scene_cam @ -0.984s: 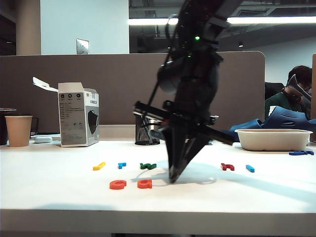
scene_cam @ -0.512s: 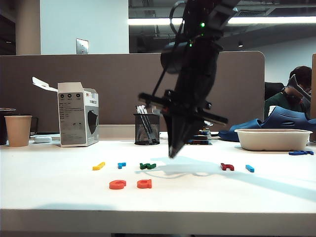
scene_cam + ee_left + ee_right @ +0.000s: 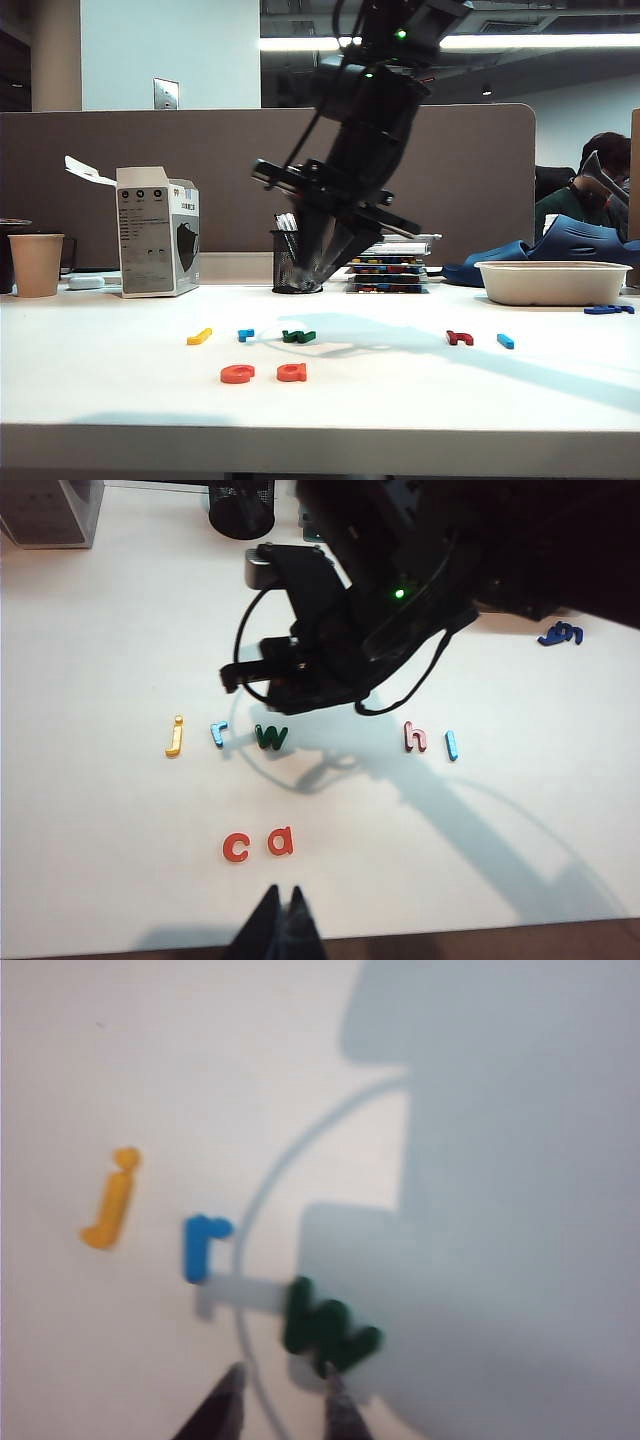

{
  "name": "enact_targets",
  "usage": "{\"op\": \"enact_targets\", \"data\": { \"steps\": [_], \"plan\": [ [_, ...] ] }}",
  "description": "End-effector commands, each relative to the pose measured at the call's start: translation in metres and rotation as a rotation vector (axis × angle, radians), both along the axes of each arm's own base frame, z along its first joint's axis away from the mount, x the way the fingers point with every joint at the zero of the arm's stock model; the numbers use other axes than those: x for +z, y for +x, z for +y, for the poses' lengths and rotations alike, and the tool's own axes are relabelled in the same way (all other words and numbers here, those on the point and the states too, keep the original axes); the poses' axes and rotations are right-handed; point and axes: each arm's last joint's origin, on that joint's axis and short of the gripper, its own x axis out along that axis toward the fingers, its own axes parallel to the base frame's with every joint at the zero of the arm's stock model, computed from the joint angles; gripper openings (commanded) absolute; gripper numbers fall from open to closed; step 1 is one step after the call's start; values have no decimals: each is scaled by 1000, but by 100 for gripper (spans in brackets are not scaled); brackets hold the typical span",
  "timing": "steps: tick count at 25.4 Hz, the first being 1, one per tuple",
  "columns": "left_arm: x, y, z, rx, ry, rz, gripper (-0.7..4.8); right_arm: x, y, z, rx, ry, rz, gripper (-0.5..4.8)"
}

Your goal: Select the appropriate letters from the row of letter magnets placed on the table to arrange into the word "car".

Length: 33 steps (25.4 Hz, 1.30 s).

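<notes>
Orange c and a already sit paired in front of the row, so you need the blue r next. Right gripper hovers over the green w w/ jaws apart, empty; left gripper looks pinched shut, parked near the table edge.

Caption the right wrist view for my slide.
Open right pincer above the table, nearing green w, beside blue r.

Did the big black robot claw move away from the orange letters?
Yes. The right gripper rose off the table beside the orange a and swung back toward the pen cup, jaws now open.
</notes>
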Motion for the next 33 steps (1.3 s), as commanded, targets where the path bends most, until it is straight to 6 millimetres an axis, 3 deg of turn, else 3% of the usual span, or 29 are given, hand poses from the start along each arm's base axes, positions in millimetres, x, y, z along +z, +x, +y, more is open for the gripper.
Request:
{"op": "enact_targets", "data": {
  "steps": [1, 3, 6, 22, 33],
  "plan": [
    [1, 0, 0, 3, -7, -8, -5, 4, -6, 14, -11, 15, -44, 95],
    [1, 0, 0, 3, -7, -8, -5, 5, -11, 24, -7, -9, -83, 101],
    [1, 0, 0, 3, -8, -8, -5, 5, -21, 39, 0, -56, -137, 158],
    [1, 0, 0, 2, -8, -7, -5, -23, -35, 66, 24, -94, -114, 158],
    [1, 0, 0, 3, -7, -8, -5, -30, -32, 68, 20, -98, -123, 157]
  ]
}}
